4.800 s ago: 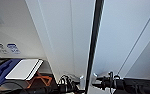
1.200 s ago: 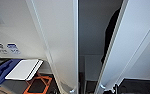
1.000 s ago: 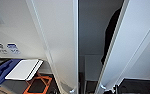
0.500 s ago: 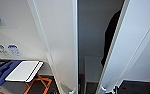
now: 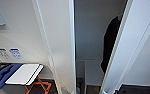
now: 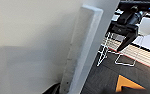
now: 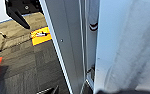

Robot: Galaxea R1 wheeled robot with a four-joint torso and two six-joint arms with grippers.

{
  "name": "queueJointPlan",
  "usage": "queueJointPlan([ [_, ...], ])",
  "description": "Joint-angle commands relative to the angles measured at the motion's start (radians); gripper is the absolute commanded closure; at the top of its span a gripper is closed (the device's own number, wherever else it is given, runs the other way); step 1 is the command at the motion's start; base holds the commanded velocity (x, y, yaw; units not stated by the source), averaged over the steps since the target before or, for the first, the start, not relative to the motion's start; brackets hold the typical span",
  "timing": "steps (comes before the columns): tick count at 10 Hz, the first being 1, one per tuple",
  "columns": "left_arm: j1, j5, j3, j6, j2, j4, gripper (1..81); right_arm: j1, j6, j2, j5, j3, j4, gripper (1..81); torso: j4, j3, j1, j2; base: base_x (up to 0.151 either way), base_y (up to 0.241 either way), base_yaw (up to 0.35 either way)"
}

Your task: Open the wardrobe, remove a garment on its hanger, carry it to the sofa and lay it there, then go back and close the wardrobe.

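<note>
The wardrobe (image 5: 91, 50) stands right in front of me with both white doors swung out. Its left door (image 5: 58, 45) and right door (image 5: 138, 47) frame a dim interior. Inside, on the right, hangs the long black garment (image 5: 110, 42), partly hidden by the right door's edge, which also hides the hanger. In the left wrist view a white vertical handle (image 6: 82, 45) on a door panel is very close, and my right gripper (image 6: 126, 37) shows black beyond it. The right wrist view looks along a door edge (image 7: 63, 50), with my left gripper (image 7: 19, 12) on the far side of it.
To the left of the wardrobe stands a white-topped stand on orange legs (image 5: 24, 75), with a blue thing (image 5: 3, 77) beside it. Wall panels (image 5: 9, 53) are above them. On the dark carpet lie an orange mat (image 7: 41, 36) and white wire legs (image 6: 104, 52).
About five seconds ago the doors were nearly shut, with both grippers at the handles. Now both stand wide and the black garment shows. In the last second little has moved.
</note>
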Motion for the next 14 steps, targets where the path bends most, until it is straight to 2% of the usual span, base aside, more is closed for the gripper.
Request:
queueJointPlan([
  [1,0.011,-0.083,0.226,-0.011,0.066,-0.044,1.0,-0.009,0.000,0.087,0.149,0.217,0.182,1.0,0.000,0.000,0.000,0.000,0.000,0.000,0.000],
  [2,0.017,-0.086,0.226,-0.011,0.058,-0.044,1.0,-0.013,0.000,0.078,0.151,0.217,0.182,1.0,0.000,0.000,0.000,0.000,0.000,0.000,0.000],
  [5,0.045,-0.160,0.235,-0.011,-0.003,-0.024,1.0,-0.049,-0.003,0.032,0.166,0.225,0.148,1.0,0.000,0.000,0.000,0.000,0.000,0.000,0.000],
  [9,0.060,-0.160,0.254,-0.010,-0.040,-0.022,1.0,-0.062,-0.003,-0.009,0.191,0.236,0.147,1.0,0.000,0.000,0.000,0.000,0.000,0.000,0.000],
  [14,0.059,-0.160,0.255,-0.010,-0.039,-0.022,1.0,-0.114,-0.006,-0.077,0.234,0.231,0.147,1.0,0.000,0.000,0.000,0.000,0.000,0.000,0.000],
])
